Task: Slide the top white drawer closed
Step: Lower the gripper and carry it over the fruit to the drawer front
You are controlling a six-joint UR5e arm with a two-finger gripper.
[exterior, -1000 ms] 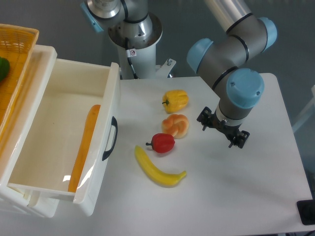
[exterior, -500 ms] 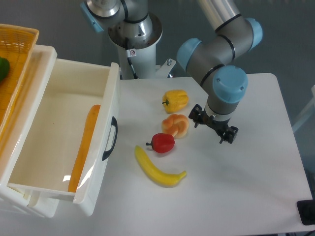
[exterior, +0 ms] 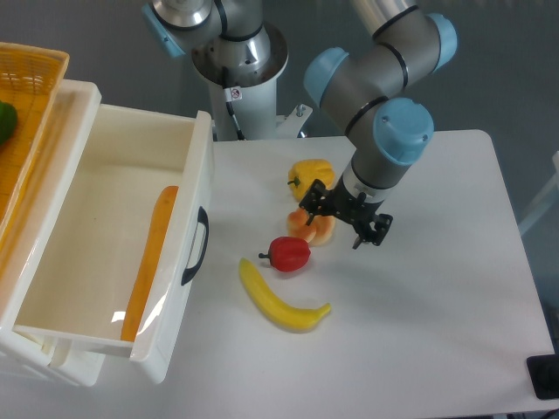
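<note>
Hovering empty with jaws parted above the orange bun [exterior: 313, 223], the gripper [exterior: 347, 219] stood well apart from the top white drawer [exterior: 113, 253], which jutted fully open at the table's [exterior: 437, 297] left, awaiting a push.

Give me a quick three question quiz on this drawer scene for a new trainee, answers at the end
1. True or false: the top white drawer is already shut.
2. What lies inside it? A) banana B) orange stick C) red pepper
3. Which item is the gripper partly hiding?

Key
1. False; it is pulled well out.
2. B, the orange stick; the banana and red pepper lie on the table.
3. The orange bun-like item.
</note>
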